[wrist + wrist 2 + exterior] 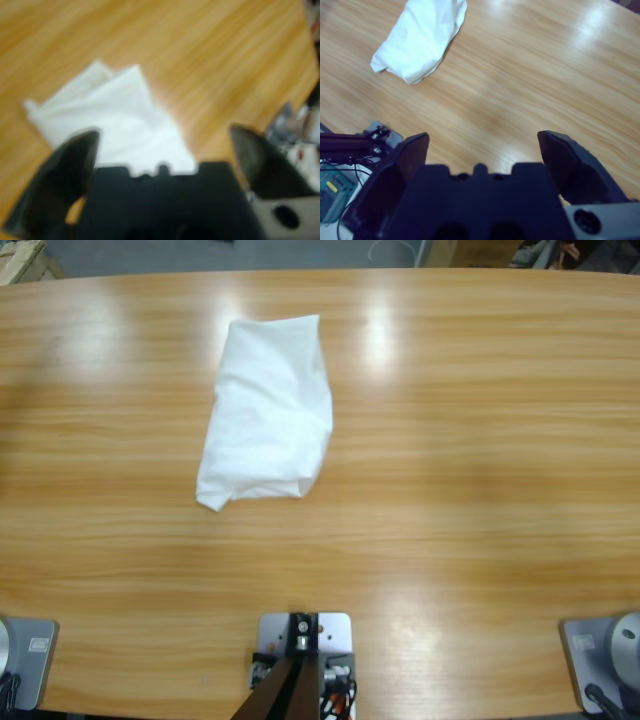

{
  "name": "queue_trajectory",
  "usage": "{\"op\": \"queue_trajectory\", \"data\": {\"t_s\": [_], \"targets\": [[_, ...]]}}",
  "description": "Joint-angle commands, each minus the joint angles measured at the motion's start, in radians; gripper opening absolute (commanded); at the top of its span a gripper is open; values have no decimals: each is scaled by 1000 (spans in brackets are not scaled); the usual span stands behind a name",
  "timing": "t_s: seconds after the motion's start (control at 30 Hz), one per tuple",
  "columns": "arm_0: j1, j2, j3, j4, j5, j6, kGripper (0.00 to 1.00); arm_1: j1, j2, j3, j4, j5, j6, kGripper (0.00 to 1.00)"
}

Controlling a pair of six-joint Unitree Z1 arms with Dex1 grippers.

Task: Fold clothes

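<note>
One white T-shirt (267,412) lies folded into a compact, slightly rumpled bundle on the long wooden table (480,440), left of the middle and toward the far edge in the high view. We see no container of any kind; the shirt rests directly on the bare wood, nothing on top of it and nothing beside it.

From above we find neither arm over the tabletop, so only the wrist views give us the grippers. The left gripper (162,145) has its two black jaws spread wide with nothing between them; the bundle shows through the gap, lying on the wood beyond the jaws. This view is blurred, but it shows layered edges and one corner sticking out at the bundle's far end.

The right gripper (482,145) is likewise released, jaws well apart and empty, over plain wood. From here the shirt sits well away, in the upper left of the picture, its nearer end tapering to a soft fold. We cannot make out any mark on the fabric in any view.
</note>
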Motion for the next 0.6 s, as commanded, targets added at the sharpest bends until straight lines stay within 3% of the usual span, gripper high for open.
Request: {"op": "queue_trajectory", "data": {"t_s": [0.03, 0.3, 0.43, 0.6], "targets": [[36, -178, 459, -350, -30, 9, 996, 21, 29, 55, -17, -17, -11, 913], [2, -55, 310, -389, -1, 5, 996, 29, 33, 43, -11, -2, -2, 913], [-16, -18, 265, -378, 0, -15, 996, 29, 8, 91, -17, -14, -2, 961], [-34, -14, 227, -379, 125, -88, 996, 29, 6, 118, -40, -24, -2, 968]]}}
